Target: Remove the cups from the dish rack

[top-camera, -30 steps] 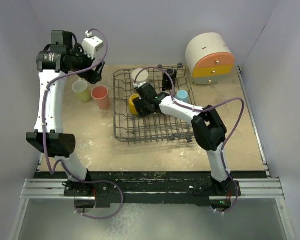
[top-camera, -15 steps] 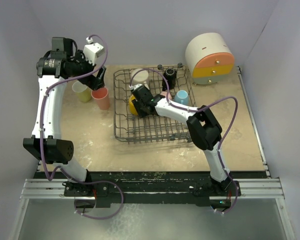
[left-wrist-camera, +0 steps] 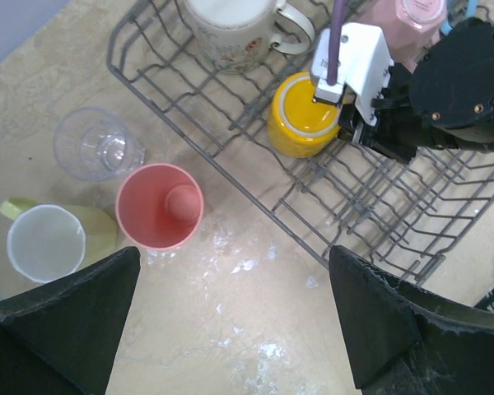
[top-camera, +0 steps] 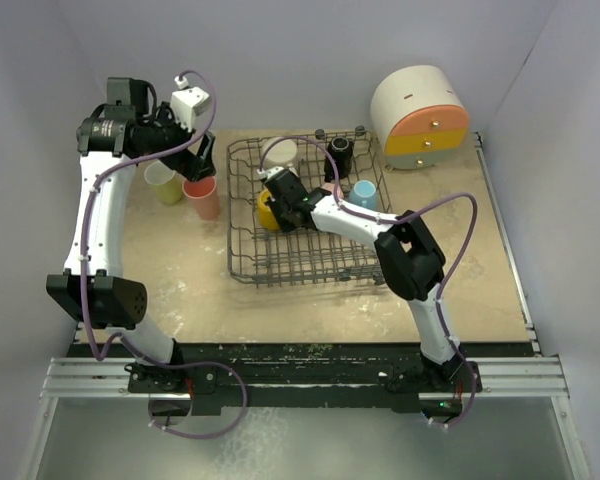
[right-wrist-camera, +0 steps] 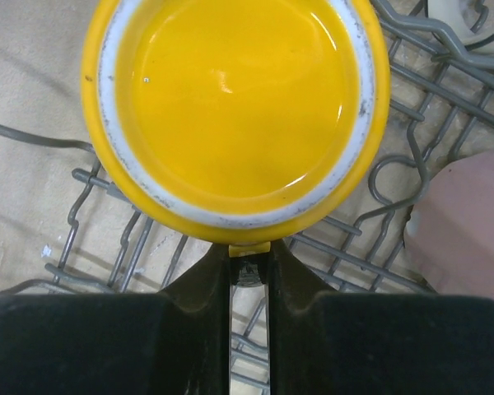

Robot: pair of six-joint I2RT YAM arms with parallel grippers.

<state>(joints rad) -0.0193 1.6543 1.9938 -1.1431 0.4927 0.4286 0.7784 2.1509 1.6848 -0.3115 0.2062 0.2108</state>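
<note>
The dark grey wire dish rack (top-camera: 242, 270) stands mid-table. Inside it an orange-yellow cup (top-camera: 267, 209) (right-wrist-camera: 235, 107) sits upright, and my right gripper (top-camera: 279, 207) (right-wrist-camera: 249, 259) is shut on its small handle. A cream floral mug (top-camera: 278, 152), a black cup (top-camera: 340, 153), a light blue cup (top-camera: 364, 190) and a pink cup (left-wrist-camera: 412, 25) are also in the rack. On the table to the left stand a salmon cup (left-wrist-camera: 160, 206), a yellow-green mug (left-wrist-camera: 49, 239) and a clear glass (left-wrist-camera: 97, 144). Above them hangs my left gripper (left-wrist-camera: 235, 317), open and holding nothing.
A round white container (top-camera: 420, 115) with orange and yellow drawers stands at the back right corner. Pale walls close in the table on the left, back and right. The rack's raised left side (left-wrist-camera: 198, 136) runs close to the unloaded cups.
My right gripper has slid left and closed on the orange-yellow cup's handle. The left arm has shifted a little right, toward the rack, still open.
</note>
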